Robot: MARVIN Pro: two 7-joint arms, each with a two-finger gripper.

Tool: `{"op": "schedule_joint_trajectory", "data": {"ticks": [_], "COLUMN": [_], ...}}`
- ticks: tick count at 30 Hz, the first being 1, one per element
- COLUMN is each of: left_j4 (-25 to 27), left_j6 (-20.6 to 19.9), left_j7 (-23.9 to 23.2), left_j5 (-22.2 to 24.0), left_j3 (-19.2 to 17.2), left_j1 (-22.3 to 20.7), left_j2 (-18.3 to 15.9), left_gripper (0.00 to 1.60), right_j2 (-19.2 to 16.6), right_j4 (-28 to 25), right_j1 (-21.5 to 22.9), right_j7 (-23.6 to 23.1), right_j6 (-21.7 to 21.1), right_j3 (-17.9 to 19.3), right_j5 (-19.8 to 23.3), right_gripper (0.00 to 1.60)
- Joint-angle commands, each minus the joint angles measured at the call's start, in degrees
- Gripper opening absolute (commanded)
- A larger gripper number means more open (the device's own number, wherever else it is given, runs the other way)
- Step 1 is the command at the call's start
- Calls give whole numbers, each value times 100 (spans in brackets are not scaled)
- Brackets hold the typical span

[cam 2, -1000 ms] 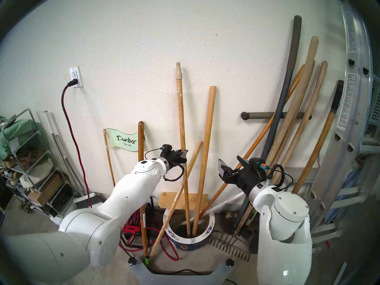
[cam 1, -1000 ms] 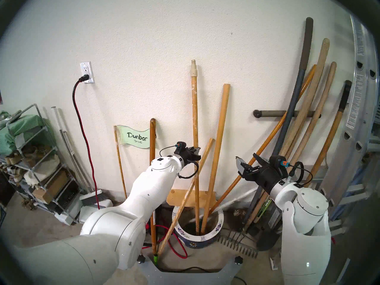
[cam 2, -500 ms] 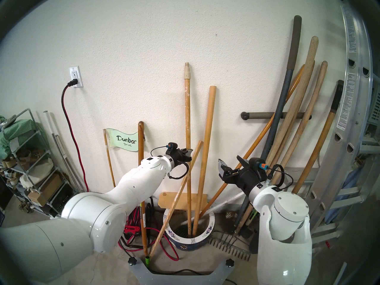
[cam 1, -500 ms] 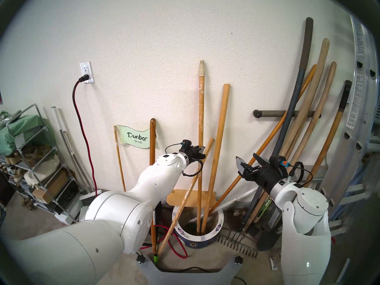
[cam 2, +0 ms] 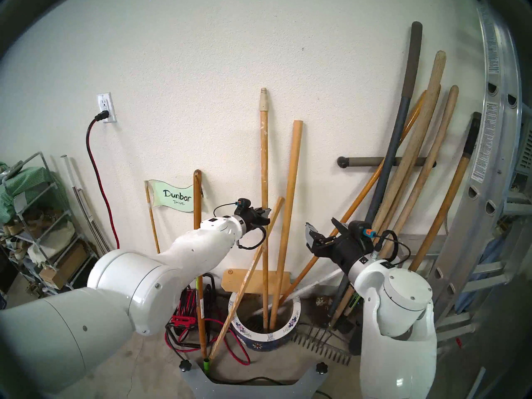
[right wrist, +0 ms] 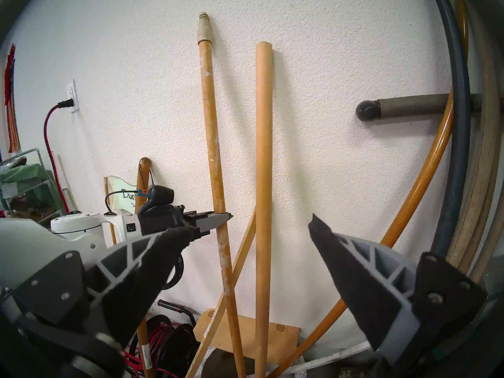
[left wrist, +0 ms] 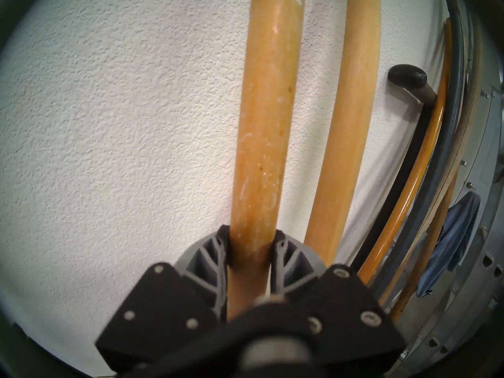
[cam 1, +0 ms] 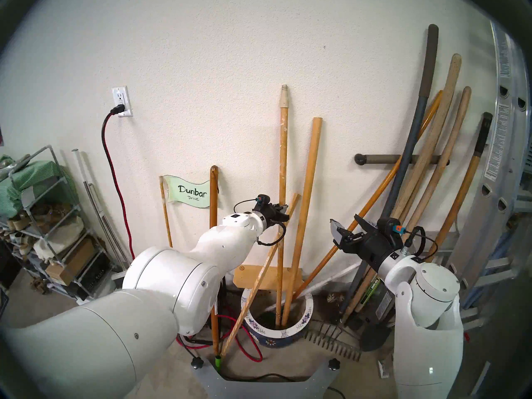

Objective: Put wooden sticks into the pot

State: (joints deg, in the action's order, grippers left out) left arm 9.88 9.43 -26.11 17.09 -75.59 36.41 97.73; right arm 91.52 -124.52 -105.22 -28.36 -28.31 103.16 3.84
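Sticks first: from my head camera, the thin square slat (cam 1: 260,277) leans at about 1 o'clock across the pot's left rim, its foot on the floor outside the pot (cam 1: 305,317), which sits at 6 o'clock of the scene's centre. Just left of that slat, my left gripper (cam 1: 283,212) is clamped on the white-speckled pole (cam 1: 282,159); in the left wrist view the two grey fingers (left wrist: 215,249) press both sides of the shaft. That pole stands nearly upright, foot inside the pot, cream threaded tip against the wall at 12 o'clock. Beside it, toward 1 o'clock, the plain round dowel (cam 1: 306,202) also stands in the pot and leans on the wall, free of any grip. Further right, my right gripper (cam 1: 345,224) hangs in the air with its fingers (right wrist: 354,263) spread wide, holding nothing, well apart from the dowel. Behind it, at 2 o'clock, the long tool handles (cam 1: 431,159) lean against the wall.
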Motion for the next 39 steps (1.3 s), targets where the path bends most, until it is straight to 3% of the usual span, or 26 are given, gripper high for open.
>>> {"op": "schedule_joint_trajectory", "data": {"ticks": [1, 3, 5, 6, 7, 8, 9, 20, 39], "left_j4": [-90, -20, 6, 16, 34, 48, 63, 403, 2212], "left_j6": [65, 122, 145, 156, 168, 171, 172, 71, 21], "left_j7": [-59, -135, -175, -194, -218, -211, -189, -166, -313], "left_j5": [26, 39, 54, 62, 71, 83, 82, 57, 41], "left_j3": [-12, -13, -20, -24, -29, -39, -37, -7, 115], "left_j1": [-85, -42, -21, -11, 7, 21, 34, 264, 1397], "left_j2": [103, 93, 90, 87, 84, 87, 90, 37, -88], "left_gripper": [27, 30, 57, 60, 72, 134, 160, 160, 160], "right_j2": [-15, -15, -15, -15, -15, -15, -15, -15, -10], "right_j4": [-6, -6, -6, -6, -6, -6, -6, -6, -4], "right_j1": [1, 1, 1, 1, 1, 1, 1, 1, 0], "right_j7": [-4, -4, -4, -4, -4, -4, -4, -4, -3], "right_j6": [-15, -15, -15, -15, -15, -15, -15, -15, -6], "right_j3": [1, 1, 1, 1, 1, 1, 1, 1, 1], "right_j5": [-8, -8, -8, -8, -8, -8, -8, -8, -6], "right_gripper": [160, 160, 160, 160, 160, 160, 160, 160, 160]}}
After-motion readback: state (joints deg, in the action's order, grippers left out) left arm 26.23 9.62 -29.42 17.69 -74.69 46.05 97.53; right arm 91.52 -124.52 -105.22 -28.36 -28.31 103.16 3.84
